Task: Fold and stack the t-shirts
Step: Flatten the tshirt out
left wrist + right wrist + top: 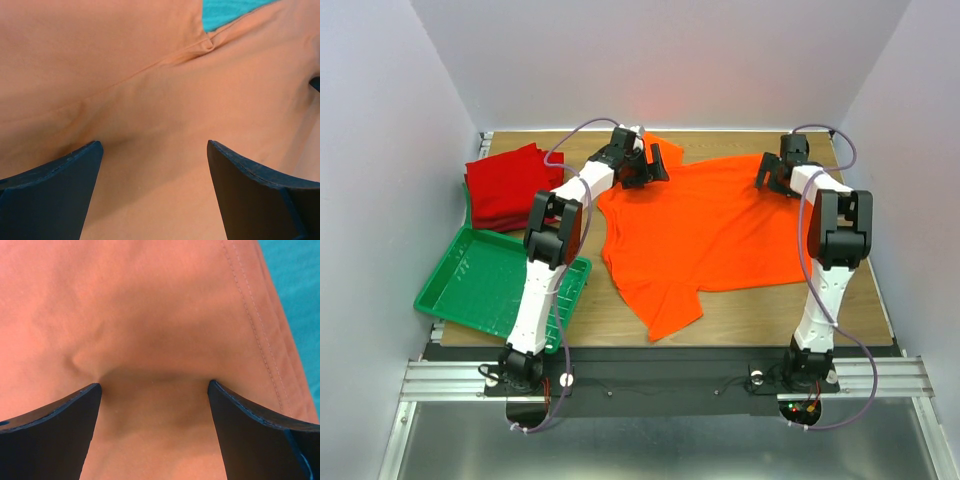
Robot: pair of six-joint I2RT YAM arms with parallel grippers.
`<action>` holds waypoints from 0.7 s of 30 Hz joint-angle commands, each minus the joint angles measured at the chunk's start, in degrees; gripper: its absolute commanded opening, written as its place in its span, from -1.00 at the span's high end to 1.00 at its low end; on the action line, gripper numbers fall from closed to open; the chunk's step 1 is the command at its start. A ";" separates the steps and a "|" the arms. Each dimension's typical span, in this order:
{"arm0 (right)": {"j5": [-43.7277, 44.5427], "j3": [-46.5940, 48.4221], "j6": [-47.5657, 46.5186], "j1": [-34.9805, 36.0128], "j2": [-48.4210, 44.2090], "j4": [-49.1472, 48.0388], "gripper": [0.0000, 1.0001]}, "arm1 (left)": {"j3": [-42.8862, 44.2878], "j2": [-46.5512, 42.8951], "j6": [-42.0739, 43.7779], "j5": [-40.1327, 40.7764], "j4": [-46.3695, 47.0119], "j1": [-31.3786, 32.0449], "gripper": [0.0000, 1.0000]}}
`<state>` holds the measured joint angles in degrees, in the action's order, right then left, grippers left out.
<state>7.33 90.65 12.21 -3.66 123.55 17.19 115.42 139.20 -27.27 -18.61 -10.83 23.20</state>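
Looking down from the top camera, the wooden table fills the middle of the view, and the biggest thing on it is the orange t-shirt. It's spread out flat across the middle and right side, one sleeve pointing at the near edge and the other up at the far side. Next in size is the green tray, sitting at the near left corner. Right behind it in the far left corner are the red t-shirts, folded flat and piled on each other, well apart from the orange one. The left arm reaches over the tray's right edge toward the shirt's far left part, and the right arm stretches straight out along the right side. The left gripper is down on the far sleeve area and the right gripper is on the shirt's far right part. Both have their jaws spread wide and neither has cloth pinched. On the left wrist cam the dark fingers stand wide apart over orange cloth with a seam running diagonally above them. On the right wrist cam the fingers are just as wide, and the fabric puckers a little between the tips, with a stitched hem off to the right.
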 commanded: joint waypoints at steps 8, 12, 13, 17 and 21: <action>1.10 14.10 0.80 0.15 10.31 7.15 -0.87 | 0.34 2.75 0.81 -1.69 -3.76 -1.40 -0.97; 0.40 17.45 0.80 0.15 12.15 8.47 -0.87 | 0.07 2.48 0.46 -1.69 -3.50 -1.40 -0.97; 0.05 17.98 0.80 0.15 12.33 8.65 -0.87 | -0.10 2.05 0.63 -1.34 -3.50 -1.40 -0.97; -1.87 17.98 0.28 0.23 11.19 9.00 -0.88 | -3.25 -1.37 1.51 0.41 -2.97 -1.41 -0.97; -3.90 17.54 -0.69 0.32 8.03 8.91 -0.89 | -8.69 -7.87 2.39 3.49 -1.22 -0.97 -0.97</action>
<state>7.14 107.85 11.90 -3.66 133.67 23.57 112.09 137.53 -27.03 -19.68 -8.78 22.41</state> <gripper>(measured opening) 0.941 0.985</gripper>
